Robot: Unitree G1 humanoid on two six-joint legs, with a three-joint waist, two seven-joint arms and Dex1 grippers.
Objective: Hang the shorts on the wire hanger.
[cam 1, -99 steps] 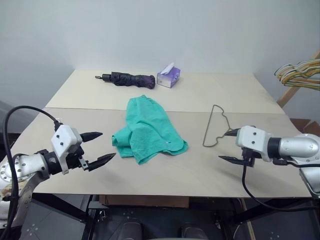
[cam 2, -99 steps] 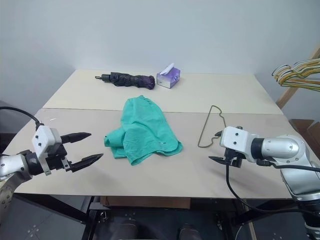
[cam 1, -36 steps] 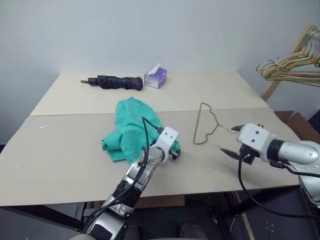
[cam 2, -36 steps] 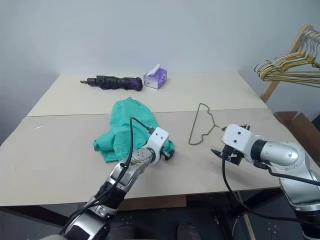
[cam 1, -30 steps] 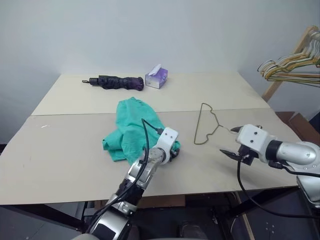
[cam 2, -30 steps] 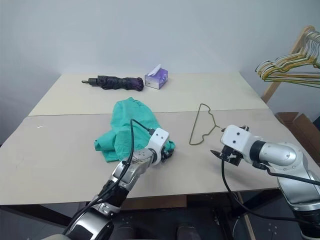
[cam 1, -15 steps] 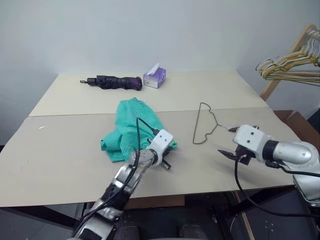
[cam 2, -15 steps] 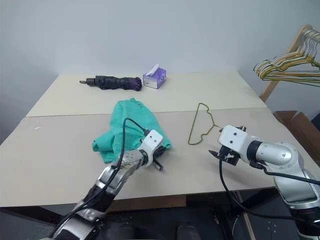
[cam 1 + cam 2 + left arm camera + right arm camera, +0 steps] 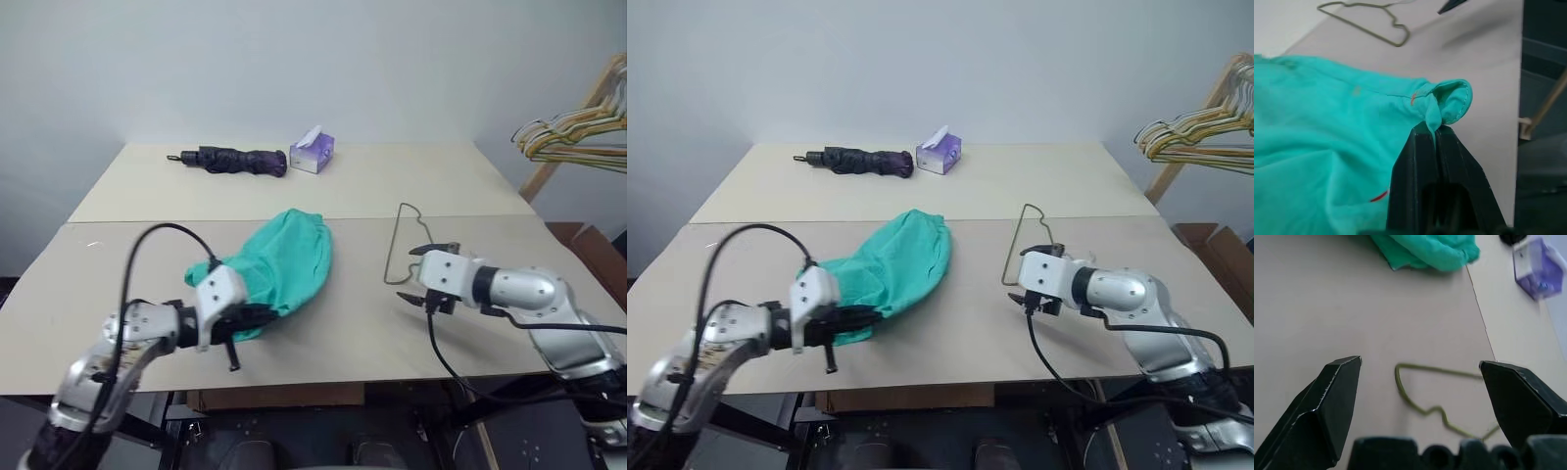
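The teal shorts (image 9: 286, 259) lie stretched out across the middle of the table. My left gripper (image 9: 1432, 131) is shut on a folded bit of their hem beside a small orange tag, holding that edge up near the table's front left (image 9: 245, 319). The wire hanger (image 9: 393, 245) lies flat to the right of the shorts, its hook pointing to the right. My right gripper (image 9: 418, 275) stands open just at the hanger's near end, with nothing between its fingers. In the right wrist view the hanger's wire (image 9: 1440, 370) lies between the two spread fingers.
A folded dark umbrella (image 9: 235, 159) and a purple tissue box (image 9: 312, 154) sit at the table's (image 9: 490, 191) far side. A bunch of coloured hangers (image 9: 576, 134) hangs on a wooden rack off the right edge.
My left gripper has shut on the shorts' hem and pulled it left, back and up, dragging the shorts into a long shape. My right gripper has shifted left to the hanger's near end.
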